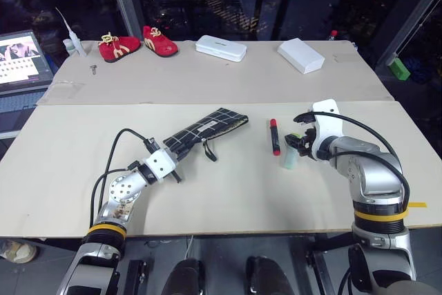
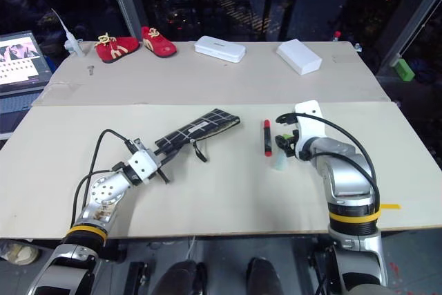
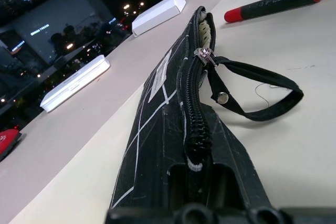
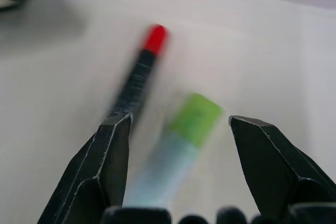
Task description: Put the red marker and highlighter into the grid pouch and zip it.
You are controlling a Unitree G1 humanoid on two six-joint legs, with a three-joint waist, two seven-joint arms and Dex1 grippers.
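The left hand grips the grid pouch; the right hand hangs open over the highlighter, the red marker at its nine o'clock. Nothing is packed.

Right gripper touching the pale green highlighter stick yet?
Apart. The right wrist view shows the right gripper open, its fingers straddling the pale green highlighter with bare table visible on both sides.

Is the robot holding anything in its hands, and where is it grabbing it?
The left gripper is shut on the grid pouch, pinching its near end. The right gripper is open over the highlighter and holds nothing.
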